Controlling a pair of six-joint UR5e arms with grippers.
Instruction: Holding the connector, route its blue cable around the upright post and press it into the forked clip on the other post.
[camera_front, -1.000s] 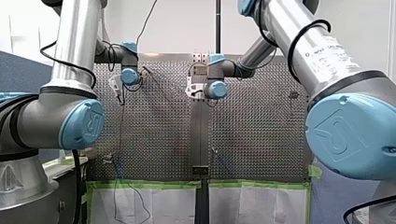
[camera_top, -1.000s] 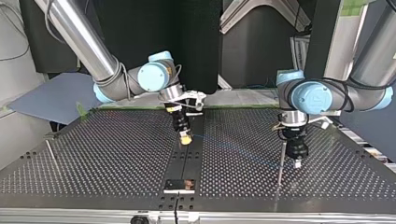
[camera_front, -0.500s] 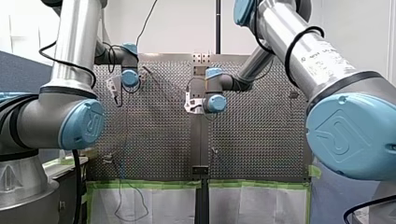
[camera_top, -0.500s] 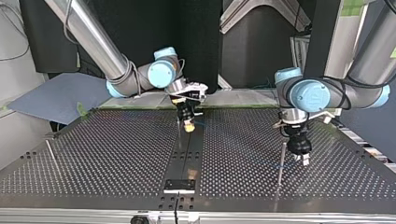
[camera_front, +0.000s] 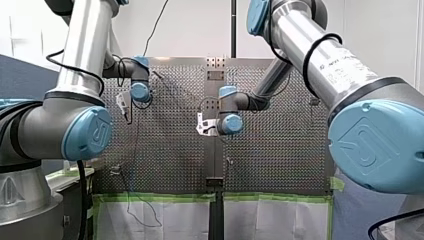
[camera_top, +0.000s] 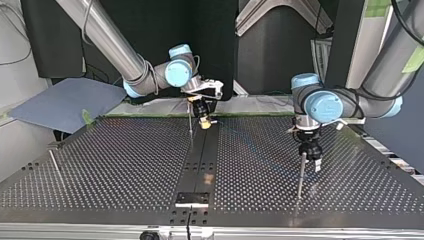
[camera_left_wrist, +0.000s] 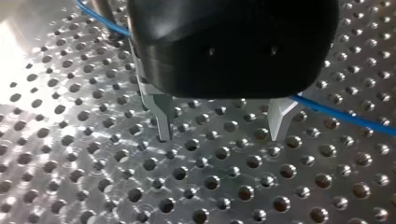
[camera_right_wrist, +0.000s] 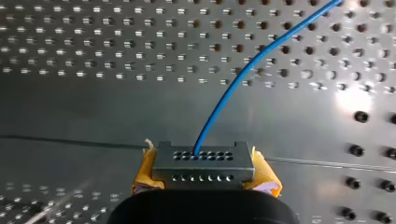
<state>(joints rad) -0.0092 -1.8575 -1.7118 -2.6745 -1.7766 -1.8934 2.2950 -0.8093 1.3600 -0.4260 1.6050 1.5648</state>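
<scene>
Two arms, one connector (camera_right_wrist: 203, 161) gripped, wide table (camera_top: 125, 165) between them

Room first. In the top view the perforated table spreads broad toward its near edge. My right gripper (camera_top: 205, 123) hangs over the black centre strip (camera_top: 200, 160), close to the far edge. That edge carries green tape (camera_front: 150, 197), plain in the front view. A thin upright post (camera_top: 190, 122) stands just beside this gripper, toward the view's left. My left gripper (camera_top: 315, 165) sits in the view's right half, further in from the far edge, with a second post (camera_top: 300, 177) just beside it. Bare perforated plate lies between the two grippers. A third post (camera_top: 54, 162) stands well apart at the view's left. A small black plate (camera_top: 192, 198) rests on the strip near the near edge. Which post carries the forked clip cannot be told.

Fingers next. In the right wrist view the yellow pads (camera_right_wrist: 264, 170) clamp both short ends of the grey connector, its holed face turned away from the gripper. The blue cable (camera_right_wrist: 233, 88) leaves one of those holes and curves off across the table.

In the left wrist view the two metal fingers (camera_left_wrist: 163, 121) stand spread wide, tips close over the plate, with nothing between them. The cable passes behind the black gripper body and comes out beside one finger. Whether it touches that finger cannot be told.
</scene>
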